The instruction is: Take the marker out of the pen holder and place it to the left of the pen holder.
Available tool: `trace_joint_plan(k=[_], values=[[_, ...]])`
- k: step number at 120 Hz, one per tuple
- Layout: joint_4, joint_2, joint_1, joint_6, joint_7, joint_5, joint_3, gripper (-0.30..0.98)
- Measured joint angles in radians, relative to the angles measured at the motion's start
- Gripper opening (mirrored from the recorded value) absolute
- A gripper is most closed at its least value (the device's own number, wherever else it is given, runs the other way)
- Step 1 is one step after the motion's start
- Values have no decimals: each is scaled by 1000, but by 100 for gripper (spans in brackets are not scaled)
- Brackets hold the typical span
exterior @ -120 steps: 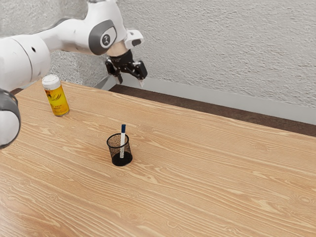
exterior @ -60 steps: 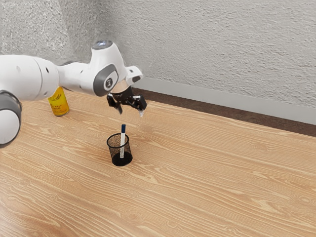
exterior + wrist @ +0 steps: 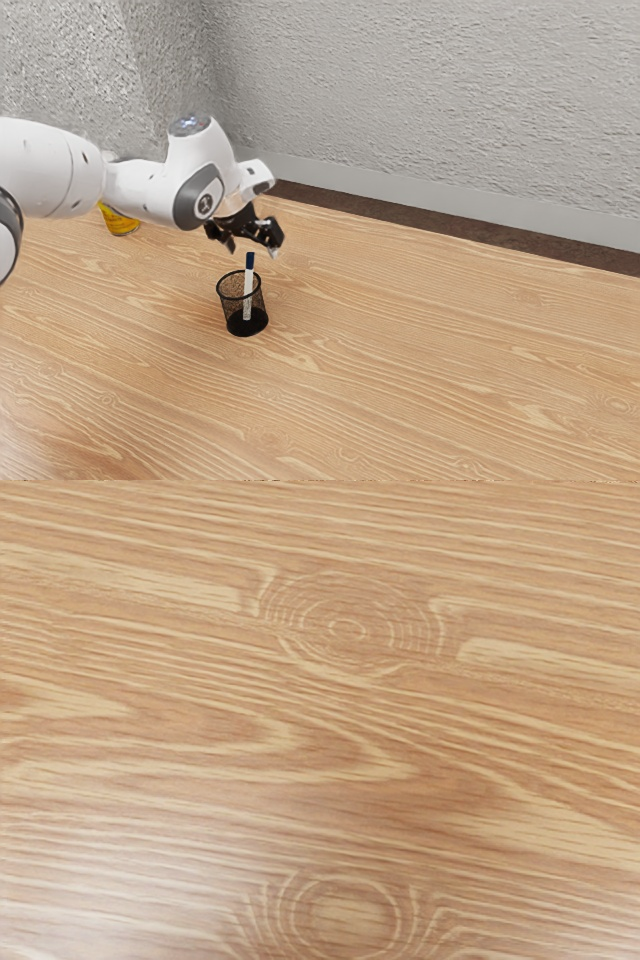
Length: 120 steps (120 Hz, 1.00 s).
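Observation:
My black gripper [image 3: 251, 248] is open, with a gap between its two fingers, and hangs above the table behind the pen holder in the exterior view. The black mesh pen holder [image 3: 232, 308] stands upright on the table. Inside it leans the marker [image 3: 248, 288], white with a dark blue top end that sticks out over the rim. In that view the marker's top lies just below the gripper, and nothing is held.
A yellow can [image 3: 121, 222] stands toward the exterior view's left, partly hidden by the arm. The wooden table [image 3: 430, 360] reaches back to an edge near the wall. Bare wood grain of the table [image 3: 330, 720] lies under my hand.
My gripper has come down from high over the table's back edge to close above the pen holder's level, staying open. The arm now covers more of the can; holder and marker have not moved.

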Motion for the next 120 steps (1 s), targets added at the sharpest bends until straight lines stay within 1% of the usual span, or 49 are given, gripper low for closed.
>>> trace_joint_plan(k=[44,56,74,84,100,120], values=[[-27,4,-33,54,2,-1,6,68],[-29,5,-35,58,3,1,6,61],[-37,7,-40,62,4,6,7,45],[-44,6,-41,63,5,8,7,38],[-56,-3,-41,64,5,9,8,32],[-80,-32,-41,64,5,10,21,29]])
